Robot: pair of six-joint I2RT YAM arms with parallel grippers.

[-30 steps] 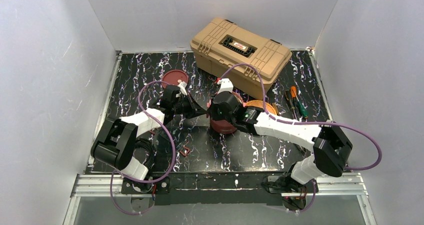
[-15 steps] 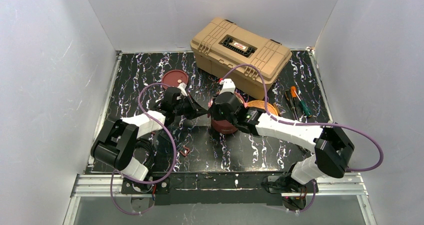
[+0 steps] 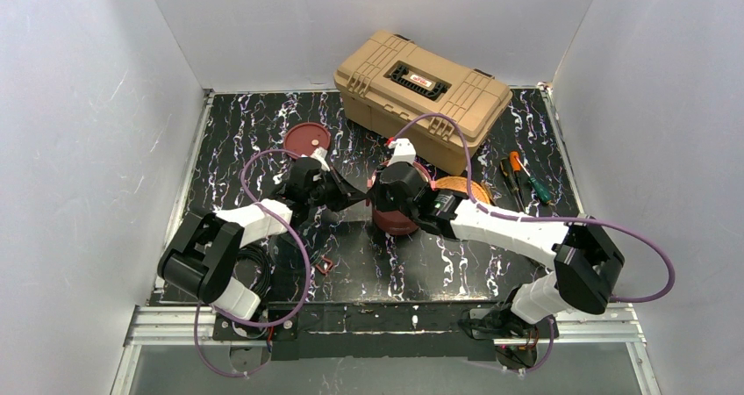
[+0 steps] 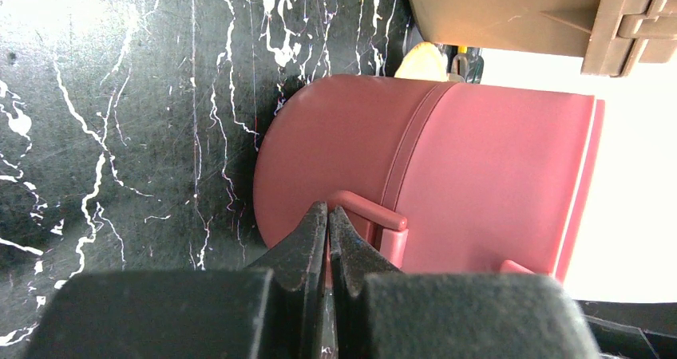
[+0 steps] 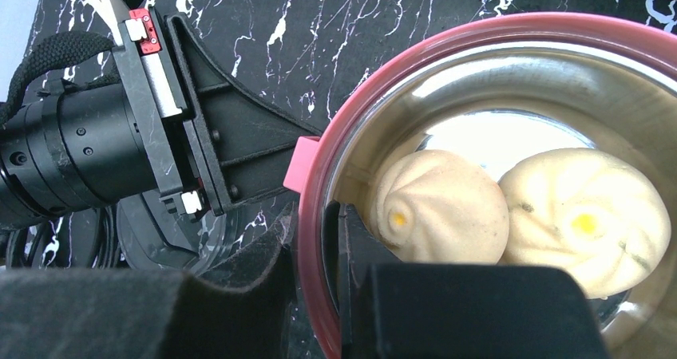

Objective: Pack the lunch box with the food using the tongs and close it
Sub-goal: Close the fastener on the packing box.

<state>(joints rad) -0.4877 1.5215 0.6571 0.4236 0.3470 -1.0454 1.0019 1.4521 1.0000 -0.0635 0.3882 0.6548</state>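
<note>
Found lunch box (image 3: 392,223) upright at middle of table (image 3: 246,140), just in front of tan toolbox (image 3: 421,88) and beside orange woven plate (image 3: 462,187), with top bowl (image 5: 511,88) uncovered. Counted two beige buns (image 5: 439,207) in that bowl, side by side and touching, on the steel lining. Recorded right gripper (image 5: 318,235) as nipped onto the near rim, one finger inside the steel wall, the other outside the maroon shell. Judged this a steadying hold, to keep the stack from sliding or turning. Recorded left gripper (image 4: 328,215) as fully closed on nothing, tips pressed together right at a small maroon lug (image 4: 367,211) on the side wall; contact uncertain. Judged this a brace from the same flank, not a grasp. Took stack axis as vertical, mouth facing straight up, two tiers parted by a seam in left wrist view. Located loose lid (image 3: 307,138) flat on table at rear left, pale dot up, well apart from the box; marked closing as not yet done. Could not make out tongs in any view. Noted screwdrivers (image 3: 519,180) at right, away from both grippers.
</note>
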